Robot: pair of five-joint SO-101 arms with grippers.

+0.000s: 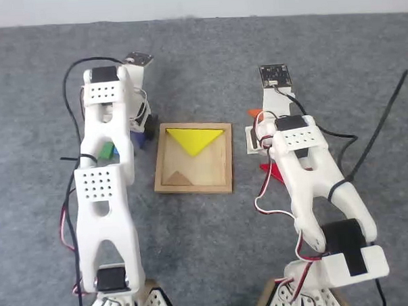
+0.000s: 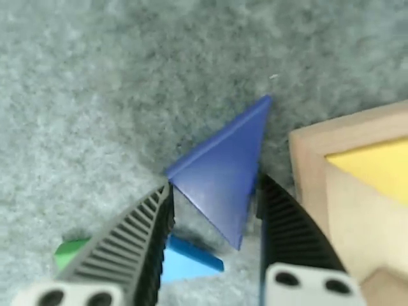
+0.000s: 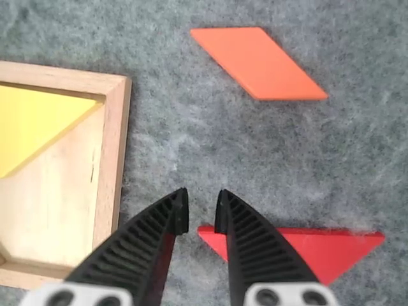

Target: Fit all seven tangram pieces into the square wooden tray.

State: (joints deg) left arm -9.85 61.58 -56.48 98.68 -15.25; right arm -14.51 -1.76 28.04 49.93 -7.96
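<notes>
**High view:** You see the square wooden tray [image 1: 194,188] lying on the grey counter [image 1: 200,65] between your two arms. A yellow triangle [image 1: 193,138] sits inside it, against the far edge. A tan triangular shape [image 1: 180,178] shows by the near edge, and you cannot tell whether it is a piece or a mark on the tray floor. The left arm [image 1: 104,191] hides most of a green piece [image 1: 106,152]. The right arm [image 1: 306,175] hides most of a red triangle [image 1: 267,168]. An orange parallelogram [image 1: 255,113] peeks out beyond that arm.

**Left wrist view:** Your left pincer [image 2: 213,191] is half open around a dark blue triangle [image 2: 220,166], just beside the tray's corner. One finger meets a corner of the piece and the other is by its edge. A light blue piece [image 2: 191,261] lies behind the triangle's tip, partly covered by a finger, so its outline is unclear. The green piece is cut off at the finger's outer side.

**Right wrist view:** Your right pincer [image 3: 201,213] hangs over the counter near the tray's side wall, jaws all but closed, gripping nothing. One finger covers a corner of the red triangle. The orange parallelogram lies flat, well apart from it. The tray runs off the frame.
</notes>
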